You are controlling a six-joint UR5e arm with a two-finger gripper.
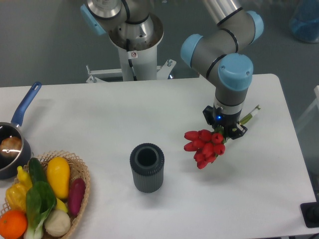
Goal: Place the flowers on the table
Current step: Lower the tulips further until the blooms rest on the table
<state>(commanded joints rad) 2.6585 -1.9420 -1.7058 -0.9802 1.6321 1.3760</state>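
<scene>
We see the gripper (225, 127) at the end of the arm (227, 59), pointing down over the right half of the table (99, 114), clamped on the bouquet of red tulips (205, 145) by its stems. The black fingers close around the stems just above the blooms. The red heads cluster at about 7 o'clock from the gripper, fanning down and left, while the pale green stem ends (251, 113) stick out at about 2 o'clock, past the wrist. The bouquet lies tilted, held up in the air, clear of the tabletop. A small blue light shows on the gripper body.

At about 8 o'clock from the flowers, well apart from them, stands a dark grey ribbed cylindrical vase (147, 168), upright, its open mouth facing up.

Far off at 9 o'clock, at the table's left edge, sits a wicker basket (82, 172) holding vegetables: a yellow squash (58, 177), a purple eggplant (76, 195), a green cucumber (36, 170), a yellow pepper (16, 195), a leafy bok choy (41, 209) and an orange (12, 224). Just above the basket rests a dark saucepan (9, 149) with a blue handle (27, 102) angled toward 1 o'clock.

The arm's white pedestal (134, 55) stands behind the table's far edge.
</scene>
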